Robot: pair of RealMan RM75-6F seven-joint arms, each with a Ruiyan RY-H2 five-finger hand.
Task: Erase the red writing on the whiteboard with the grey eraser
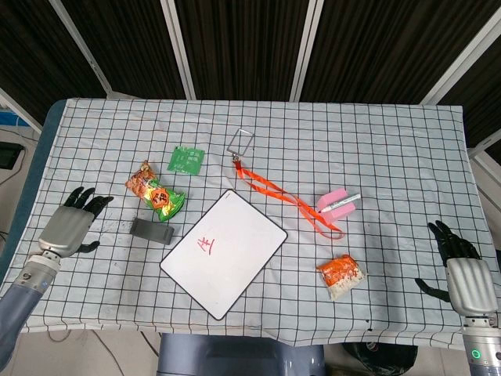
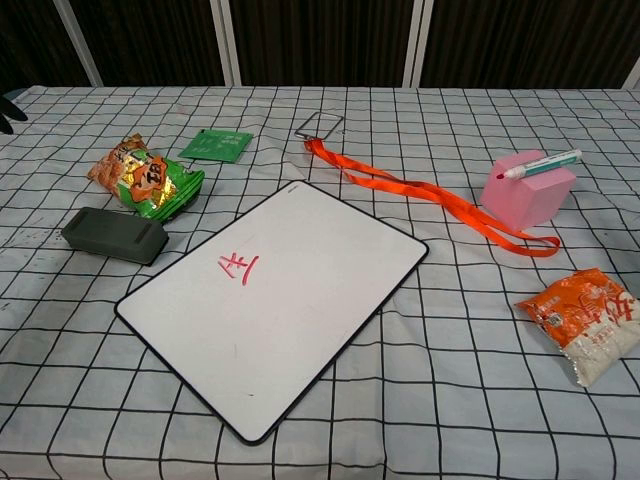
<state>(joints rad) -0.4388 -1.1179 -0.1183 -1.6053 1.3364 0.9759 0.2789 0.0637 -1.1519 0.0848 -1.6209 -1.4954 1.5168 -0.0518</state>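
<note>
The whiteboard (image 1: 225,251) (image 2: 275,295) lies tilted near the table's front middle, with a small red character (image 1: 205,246) (image 2: 237,267) on its left half. The grey eraser (image 1: 152,230) (image 2: 114,235) lies flat just left of the board. My left hand (image 1: 73,223) hovers open to the left of the eraser, a short gap away, fingers spread; only a dark fingertip (image 2: 6,105) of it shows in the chest view. My right hand (image 1: 462,270) stays open at the table's front right edge, holding nothing.
An orange-green snack bag (image 1: 156,193) lies just behind the eraser. A green packet (image 1: 186,160), an orange lanyard (image 1: 286,200) with a badge holder, a pink sticky-note block with a marker (image 1: 338,204), and an orange snack packet (image 1: 340,275) lie around the board.
</note>
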